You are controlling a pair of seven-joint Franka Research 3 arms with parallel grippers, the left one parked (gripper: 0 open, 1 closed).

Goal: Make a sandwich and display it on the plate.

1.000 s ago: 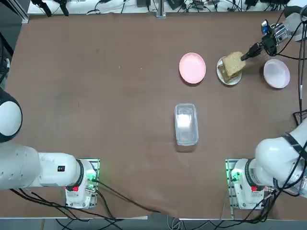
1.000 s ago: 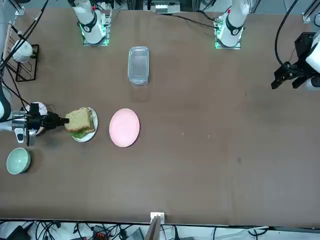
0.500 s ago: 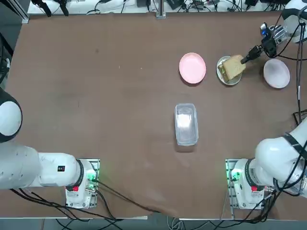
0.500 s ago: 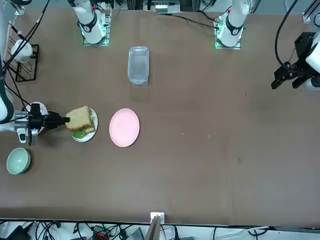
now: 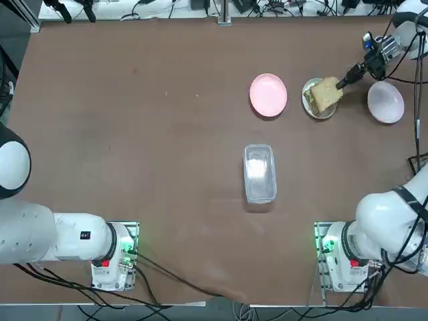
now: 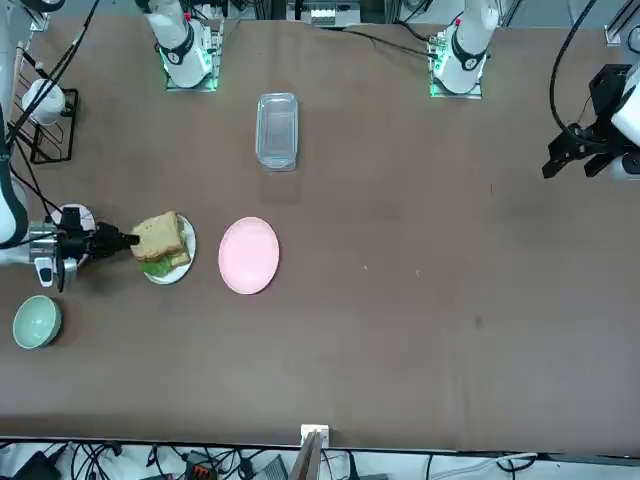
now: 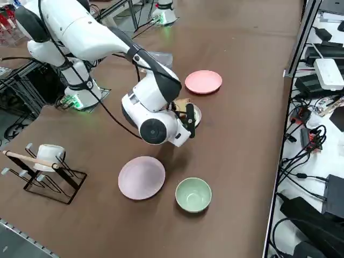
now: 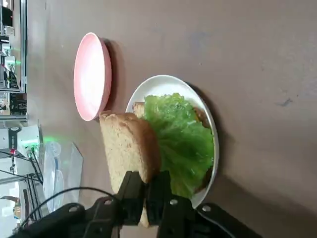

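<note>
Over at the far right end of the counter (image 5: pixel 134 134), the right claw (image 8: pixel 146 192) is clamped on the edge of the top bread slice (image 8: pixel 128 146), holding it tilted above the white plate (image 8: pixel 148 89). On that plate lies the lower slice with the green lettuce leaf (image 8: pixel 181 139) spread over it, so the sandwich (image 5: pixel 323 94) is not quite closed. The pink plate (image 5: pixel 268 94) sits just beside the white one, toward the middle of the counter. A clear container (image 5: pixel 259 172) lies nearer the arms' bases, well apart from both plates. A pale-green bowl (image 6: pixel 36 322) stands near the claw's wrist.
</note>
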